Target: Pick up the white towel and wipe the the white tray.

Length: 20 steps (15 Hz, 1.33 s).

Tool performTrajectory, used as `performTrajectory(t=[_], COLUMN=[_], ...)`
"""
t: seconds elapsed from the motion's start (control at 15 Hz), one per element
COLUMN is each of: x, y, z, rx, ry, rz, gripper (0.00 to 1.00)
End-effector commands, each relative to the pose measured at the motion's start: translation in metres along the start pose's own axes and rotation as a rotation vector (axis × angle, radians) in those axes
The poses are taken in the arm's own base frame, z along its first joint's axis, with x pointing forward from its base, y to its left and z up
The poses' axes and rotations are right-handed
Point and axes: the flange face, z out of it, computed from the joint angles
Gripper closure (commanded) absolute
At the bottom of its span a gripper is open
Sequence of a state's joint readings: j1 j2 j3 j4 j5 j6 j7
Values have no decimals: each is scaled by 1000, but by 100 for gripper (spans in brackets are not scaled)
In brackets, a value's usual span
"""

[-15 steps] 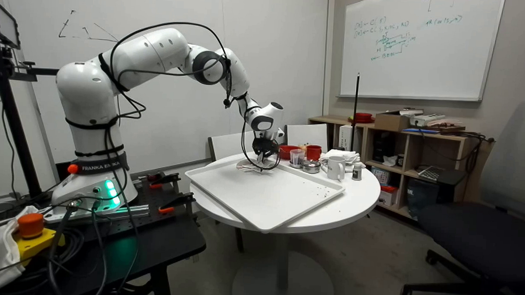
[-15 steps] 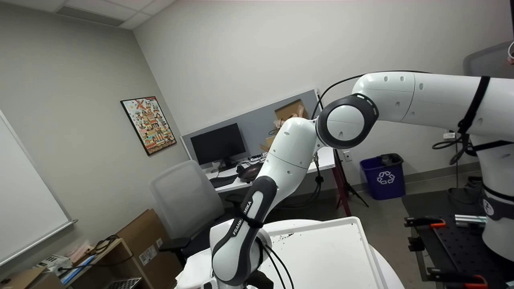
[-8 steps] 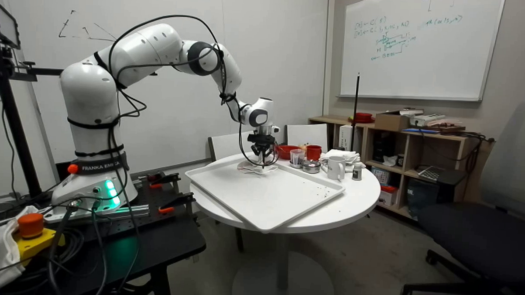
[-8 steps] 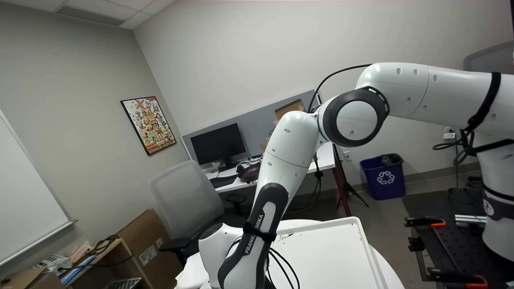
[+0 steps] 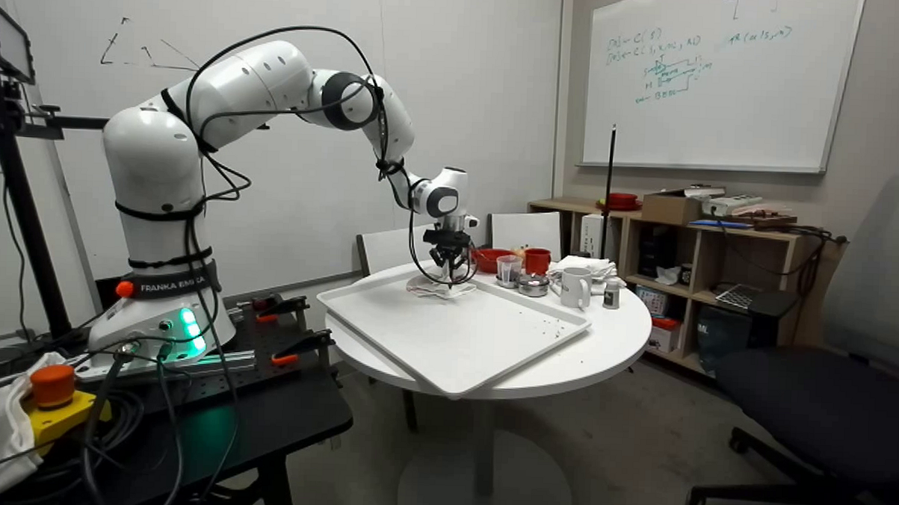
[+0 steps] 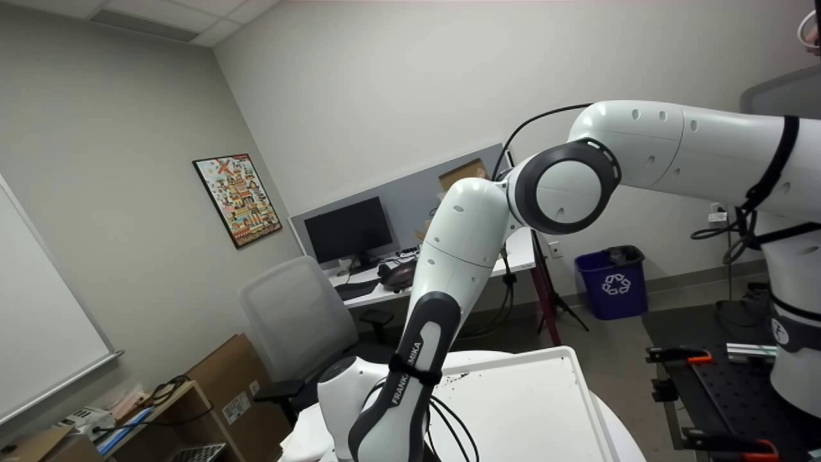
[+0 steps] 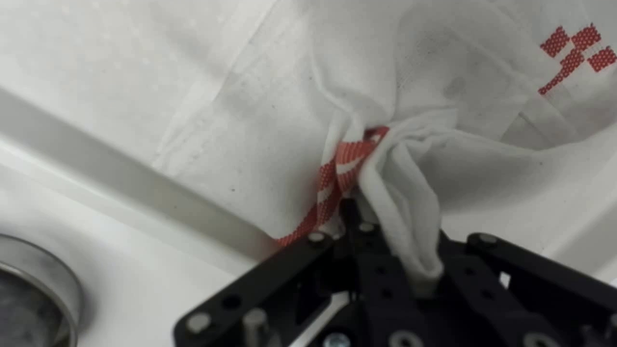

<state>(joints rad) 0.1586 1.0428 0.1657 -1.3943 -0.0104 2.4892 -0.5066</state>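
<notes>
Gripper pinches a gathered fold of white towel, likely light, soft, limp, bunched middle probably best hold.

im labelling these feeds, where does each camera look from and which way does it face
An exterior view: outside the robot, facing the round table and whiteboard; the robot shows, base included.
An exterior view: outside it, tilted, facing the monitor and recycling bin; the robot shows, base cropped.
Wrist view: above the tool, looking down at the white towel it grips; only the tool shows.
Both exterior views share the robot and white tray.
</notes>
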Motion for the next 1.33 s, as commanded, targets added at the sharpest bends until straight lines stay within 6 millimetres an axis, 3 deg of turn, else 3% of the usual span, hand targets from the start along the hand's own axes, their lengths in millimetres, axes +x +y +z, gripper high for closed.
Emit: performTrajectory(t=[0.0, 0.07, 0.13, 0.47, 0.93, 1.27], x=[1, 1, 1, 12, 32, 36], y=[0, 0, 0, 3, 2, 3], z=[1, 1, 1, 11, 10, 16], rx=[0, 0, 0, 9, -19, -31], ry=[0, 0, 0, -15, -28, -37], rz=[0, 0, 0, 0, 21, 35], gripper=[91, 91, 98, 98, 98, 98])
